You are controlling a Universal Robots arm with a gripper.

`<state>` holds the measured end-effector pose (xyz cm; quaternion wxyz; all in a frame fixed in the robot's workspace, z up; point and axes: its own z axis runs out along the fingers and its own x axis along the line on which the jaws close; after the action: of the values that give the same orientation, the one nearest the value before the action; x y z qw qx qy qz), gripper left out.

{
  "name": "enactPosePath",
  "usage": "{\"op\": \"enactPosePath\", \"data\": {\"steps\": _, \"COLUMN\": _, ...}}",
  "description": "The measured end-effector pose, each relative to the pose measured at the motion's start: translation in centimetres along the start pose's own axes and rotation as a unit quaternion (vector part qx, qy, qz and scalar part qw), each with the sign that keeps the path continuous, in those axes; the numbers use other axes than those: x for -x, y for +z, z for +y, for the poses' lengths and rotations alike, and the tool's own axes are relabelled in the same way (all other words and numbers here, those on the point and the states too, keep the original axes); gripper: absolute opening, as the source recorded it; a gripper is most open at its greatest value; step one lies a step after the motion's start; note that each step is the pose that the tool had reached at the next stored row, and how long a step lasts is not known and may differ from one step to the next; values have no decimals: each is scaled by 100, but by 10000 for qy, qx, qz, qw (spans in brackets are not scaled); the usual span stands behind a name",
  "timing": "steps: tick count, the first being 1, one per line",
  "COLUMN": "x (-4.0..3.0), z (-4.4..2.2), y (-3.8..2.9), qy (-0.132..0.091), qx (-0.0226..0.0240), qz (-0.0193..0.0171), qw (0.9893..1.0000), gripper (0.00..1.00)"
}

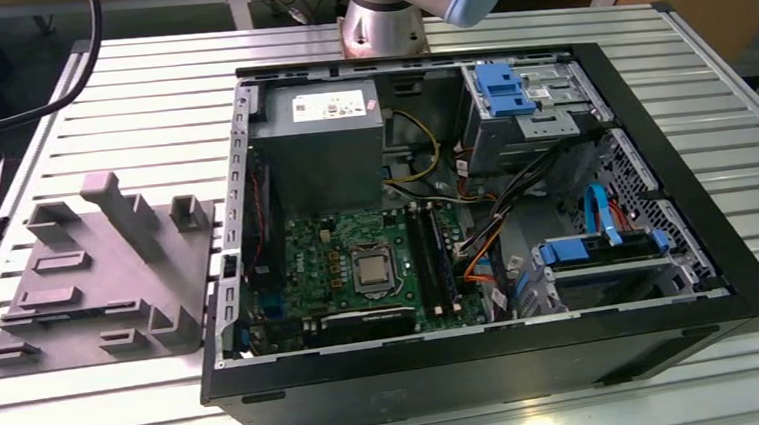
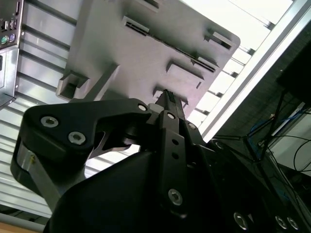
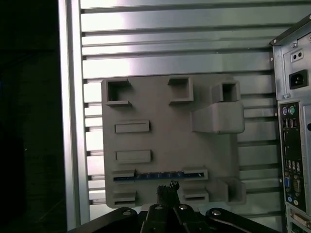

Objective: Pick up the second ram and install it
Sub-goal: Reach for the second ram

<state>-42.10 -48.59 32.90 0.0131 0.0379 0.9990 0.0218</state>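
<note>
Item: second ram point(image 3: 160, 175). Loc.: on edge in slot of grey holder point(image 3: 170, 136), on desk point(image 1: 143, 89), exterior view's left of PC case point(image 1: 497, 365); prob. parked upright for easy grasp. My gripper point(image 3: 167, 187) hovers just above; jaws together, empty.

Silver slatted metal surface point(image 1: 112, 402), slats running left to right in the exterior view. Two things lie directly on it. Grey moulded holder plate point(image 1: 97, 282) with raised blocks and slots lies flat, toward the exterior view's left. Open black computer case point(image 1: 498, 370) lies on its side just beside the plate, toward the right.
</note>
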Motion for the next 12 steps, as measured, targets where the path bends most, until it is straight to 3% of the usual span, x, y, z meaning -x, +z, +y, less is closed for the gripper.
{"op": "enactPosePath", "data": {"steps": 12, "x": -36, "z": -19, "y": 29, "qy": 0, "qx": 0, "qz": 0, "qw": 10000, "gripper": 11}}
